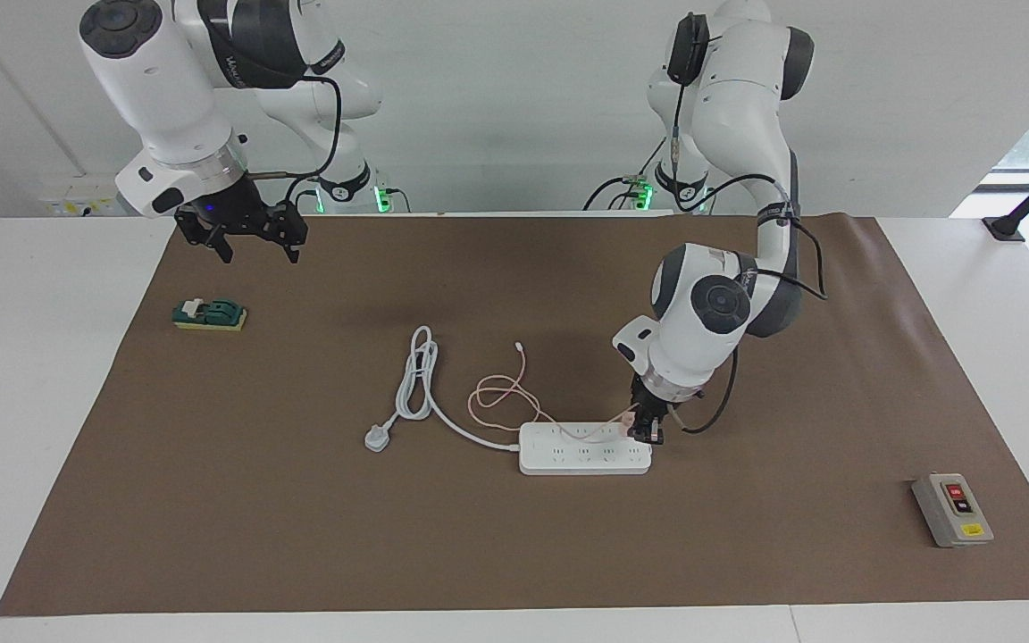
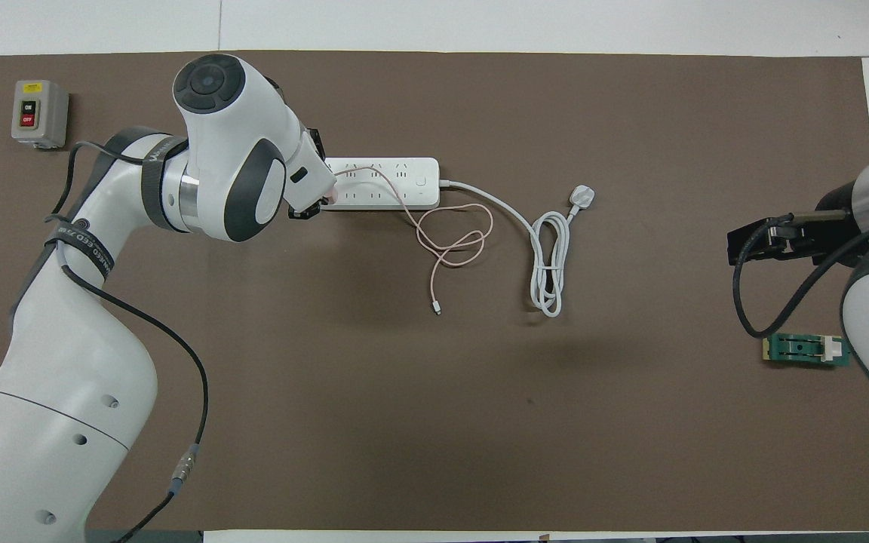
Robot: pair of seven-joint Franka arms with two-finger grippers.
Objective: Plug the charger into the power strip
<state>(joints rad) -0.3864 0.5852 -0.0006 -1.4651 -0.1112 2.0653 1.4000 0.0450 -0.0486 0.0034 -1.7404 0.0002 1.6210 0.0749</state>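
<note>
The white power strip (image 1: 584, 449) (image 2: 382, 183) lies mid-table, lengthwise along the mat. My left gripper (image 1: 646, 432) (image 2: 312, 205) is down at the strip's end toward the left arm's side, shut on the small pale-pink charger (image 1: 629, 427) (image 2: 329, 196). The charger sits against the strip's row of outlets nearer the robots; its prongs are hidden, so I cannot tell whether they are in a socket. Its thin pink cable (image 1: 501, 397) (image 2: 453, 241) loops over the strip onto the mat. My right gripper (image 1: 251, 237) (image 2: 763, 240) waits open, raised over the mat's edge at the right arm's end.
The strip's thick white cord coils beside it and ends in a grey-white plug (image 1: 378, 439) (image 2: 582, 197). A grey box with red and black buttons (image 1: 952, 509) (image 2: 39, 113) sits far out at the left arm's end. A green block (image 1: 209, 314) (image 2: 806, 349) lies below the right gripper.
</note>
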